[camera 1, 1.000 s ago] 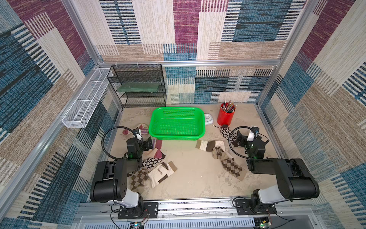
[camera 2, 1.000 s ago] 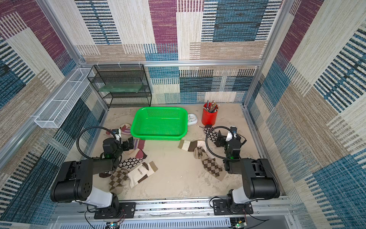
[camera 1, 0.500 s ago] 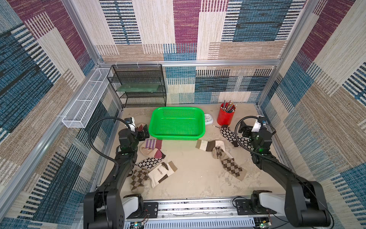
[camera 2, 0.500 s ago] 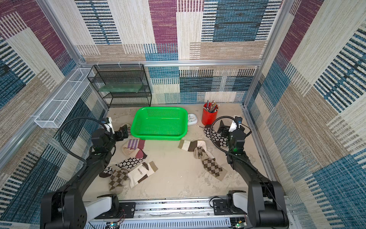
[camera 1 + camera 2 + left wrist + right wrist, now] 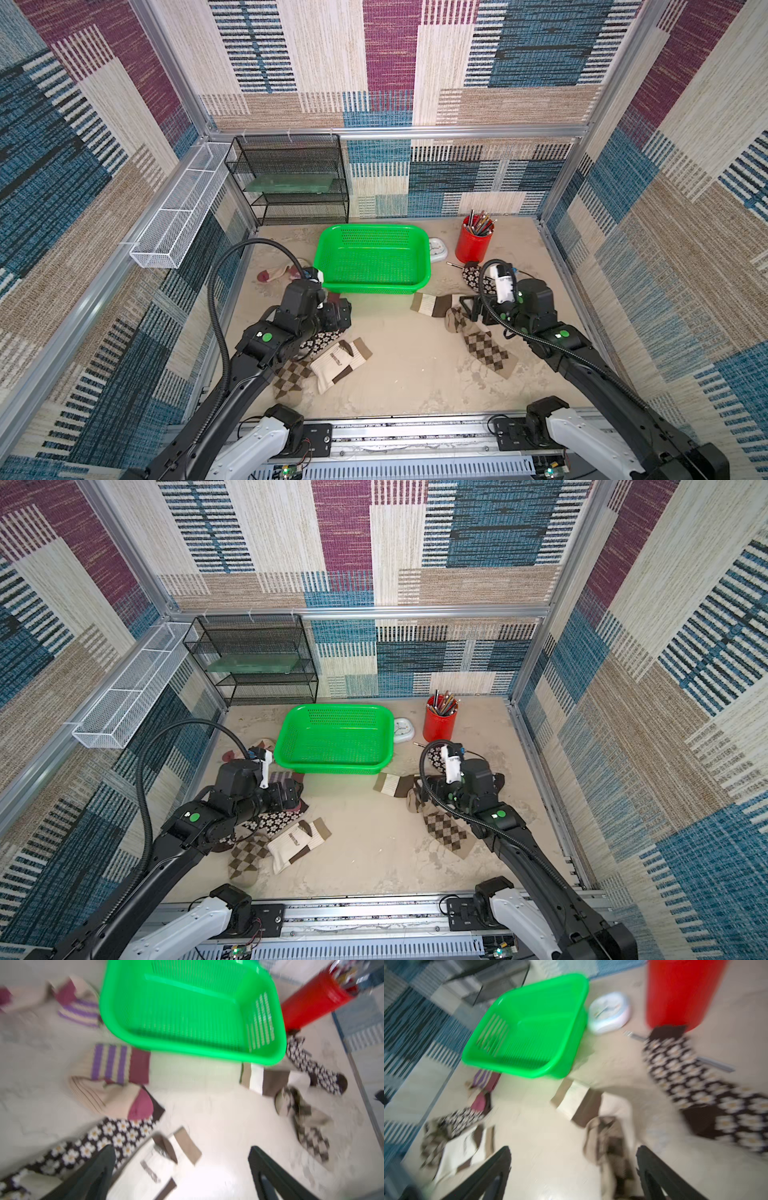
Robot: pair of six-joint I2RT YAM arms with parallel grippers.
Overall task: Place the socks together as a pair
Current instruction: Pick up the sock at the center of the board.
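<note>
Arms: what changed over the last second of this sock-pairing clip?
The left arm and right arm unfolded from their tucked pose and reached out over the table. The left hand and right hand hang open above the socks, nothing grasped. Socks and green basket stayed put.

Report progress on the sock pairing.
Done: nothing paired. Left argyle sock and right argyle sock lie far apart, as do the left daisy sock and right daisy sock. In hand: nothing; left gripper and right gripper are open, empty. Left: all four pairs.
</note>
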